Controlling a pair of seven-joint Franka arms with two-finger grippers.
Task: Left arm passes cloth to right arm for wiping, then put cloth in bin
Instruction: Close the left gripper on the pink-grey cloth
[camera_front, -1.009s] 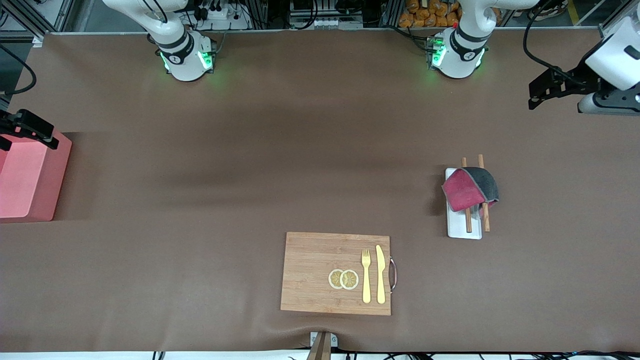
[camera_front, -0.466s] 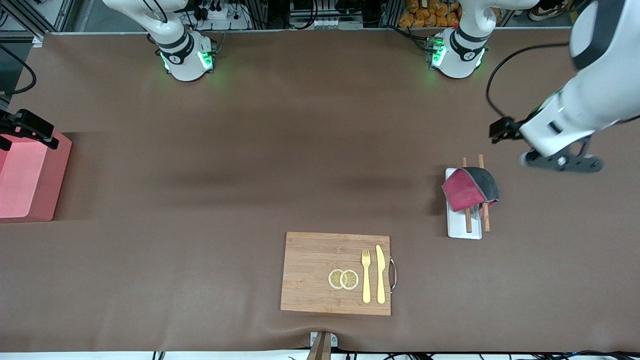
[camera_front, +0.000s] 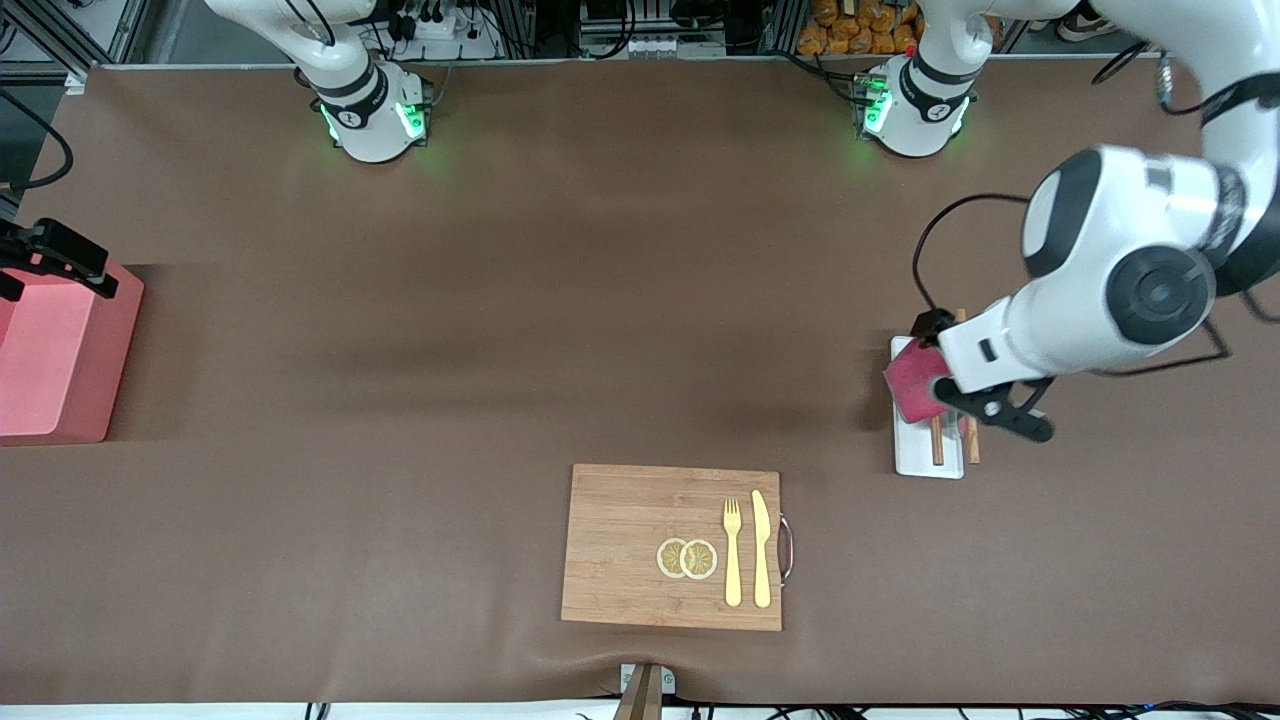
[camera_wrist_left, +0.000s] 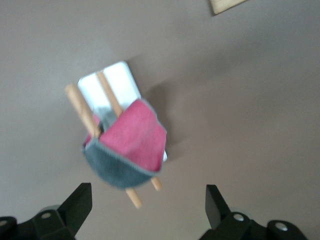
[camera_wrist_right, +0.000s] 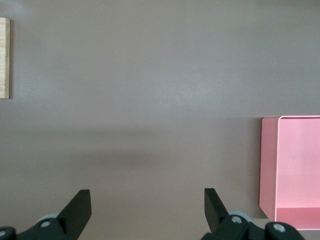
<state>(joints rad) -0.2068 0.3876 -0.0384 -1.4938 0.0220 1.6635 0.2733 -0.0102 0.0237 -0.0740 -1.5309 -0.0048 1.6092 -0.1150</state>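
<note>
The cloth (camera_front: 908, 385), crimson with a dark grey face, lies folded over two wooden chopsticks (camera_front: 937, 440) on a white tray (camera_front: 925, 458) toward the left arm's end of the table. My left gripper (camera_front: 932, 324) hangs over it, open and empty. In the left wrist view the cloth (camera_wrist_left: 130, 145) lies apart from the spread gripper (camera_wrist_left: 147, 207). The pink bin (camera_front: 40, 360) stands at the right arm's end. My right gripper (camera_front: 55, 258) waits open over the bin's edge; the right wrist view shows the gripper (camera_wrist_right: 146, 207) over bare table beside the bin (camera_wrist_right: 295, 165).
A bamboo cutting board (camera_front: 640, 545) with a fork (camera_front: 732, 550), a knife (camera_front: 761, 548) and two lemon slices (camera_front: 687, 558) lies near the front camera at mid-table. Its edge shows in the right wrist view (camera_wrist_right: 4, 57). The brown table mat (camera_front: 500, 350) spans between.
The left arm has swung in from the table's end and come over the tray and cloth. The cloth has not moved. The right arm has not moved.
</note>
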